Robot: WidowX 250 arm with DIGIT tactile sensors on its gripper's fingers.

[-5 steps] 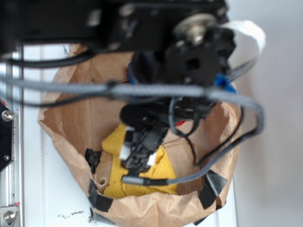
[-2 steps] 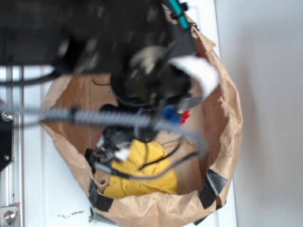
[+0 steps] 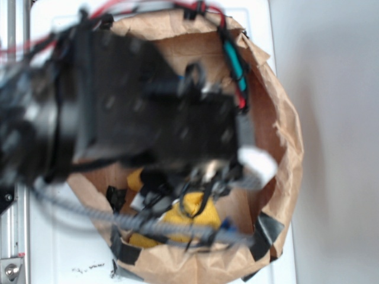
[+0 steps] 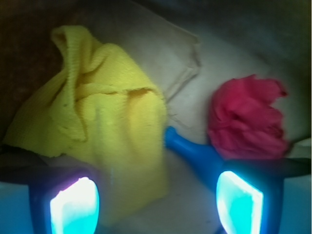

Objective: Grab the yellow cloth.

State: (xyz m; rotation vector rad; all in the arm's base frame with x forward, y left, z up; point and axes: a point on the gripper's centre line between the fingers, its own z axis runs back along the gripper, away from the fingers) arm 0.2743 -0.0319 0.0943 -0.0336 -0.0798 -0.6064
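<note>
Two pincer [image 4: 156,204] fingers apart, yellow cloth [image 4: 105,126] edge between, red cloth ball [image 4: 248,119] near

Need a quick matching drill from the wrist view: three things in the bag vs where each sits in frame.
Things:
1. yellow cloth
2. red cloth ball
3. blue object

Places in the wrist view:
A. right side, above the right fingertip
B. centre, lying between the two cloths
C. left side, draped down toward the left fingertip

Pairs: 1-C, 2-A, 3-B

The gripper is open, fingertips on either side of the yellow cloth's lower edge.
</note>
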